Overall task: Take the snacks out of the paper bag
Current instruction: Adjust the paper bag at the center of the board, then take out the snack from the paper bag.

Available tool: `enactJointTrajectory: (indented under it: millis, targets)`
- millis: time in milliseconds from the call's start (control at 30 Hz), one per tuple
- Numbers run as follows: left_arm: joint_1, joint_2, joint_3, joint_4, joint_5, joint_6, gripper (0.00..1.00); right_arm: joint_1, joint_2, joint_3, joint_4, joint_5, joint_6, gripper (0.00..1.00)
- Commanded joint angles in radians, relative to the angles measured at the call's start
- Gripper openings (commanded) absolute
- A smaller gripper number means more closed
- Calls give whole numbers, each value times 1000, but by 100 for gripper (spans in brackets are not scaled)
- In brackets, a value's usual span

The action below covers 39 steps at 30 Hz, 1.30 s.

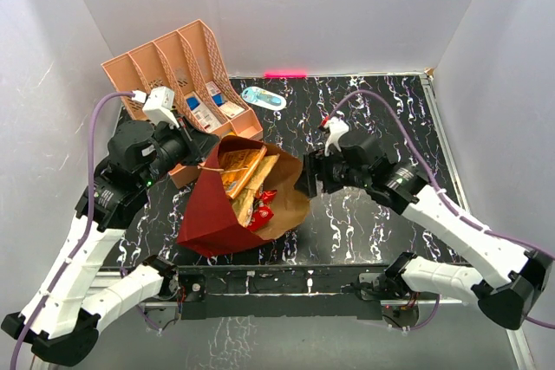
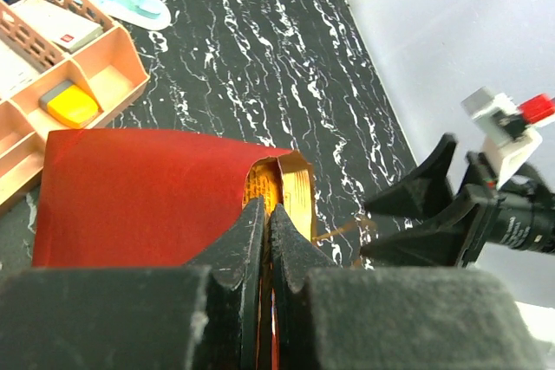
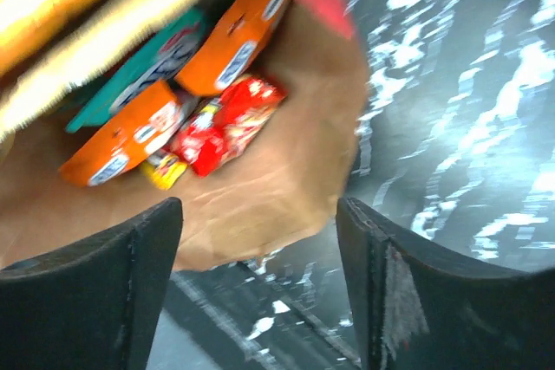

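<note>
dark-red paper carrier bag (image 1: 208, 223) lay on its side on the black white-veined tabletop (image 1: 373, 214), between the two arms, with its open mouth turned up and to the right and the brown kraft lining showing. flat crinkly snack packets (image 1: 247, 184) were all inside it, none out on the table. the right wrist view was blurred but showed two orange packets (image 3: 234, 36), a teal one (image 3: 156, 62), a red one (image 3: 217, 123) and a small yellow one just beside it, with gold or tan packets at the far-left of the mouth. left claw (image 1: 206, 146) was at the far-left rim of the bag. in its own camera the jaws were pressed together (image 2: 267, 207), with the brown paper edge rising from between the tips, so it was pinching the bag's rim. thin tan cord handle (image 1: 212, 166) lay just beside that grip. right claw (image 1: 308, 175) stood at the right edge of the bag's mouth, jaws wide apart (image 3: 258, 205) and nothing between them; the lining and packets sat just beyond the tips. peach plastic slotted organizer (image 1: 173, 49) stood at the far left, behind the left arm, with small boxes in its compartments. light-blue oval object (image 1: 263, 98) lay on the table just right of the organizer, apart from the bag.
</note>
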Motion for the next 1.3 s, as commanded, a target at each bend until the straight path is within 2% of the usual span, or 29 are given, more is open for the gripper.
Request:
enactJointTrajectory:
  millis: [0, 67, 133, 333, 400, 500, 667, 1000, 1267]
  targets:
    - [-1, -15, 49, 121, 68, 1, 0, -1, -65, 142, -58, 297, -198, 80]
    - [-1, -16, 51, 121, 67, 10, 0, 0, -59, 190, -26, 310, -283, 86]
    - [-1, -14, 51, 121, 70, 16, 0, -1, -44, 221, 18, 254, -373, 87]
    - [0, -11, 44, 122, 77, 28, 0, -1, -41, 153, 357, -104, -749, 85]
    - [-1, -9, 48, 116, 76, 36, 0, 0, -16, 148, 420, -242, -886, 85]
    - [0, -13, 58, 102, 64, 47, 0, 10, 60, 194, 326, -486, -1201, 82]
    - [-1, -27, 54, 97, 53, 46, 0, 66, 184, 262, 190, -543, -1562, 77]
    - [-1, -26, 32, 125, 68, 26, 0, 127, 292, 267, 181, -513, -1679, 56]
    - [-1, -25, 12, 135, 64, 17, 0, 175, 316, 196, 339, -413, -1697, 56]
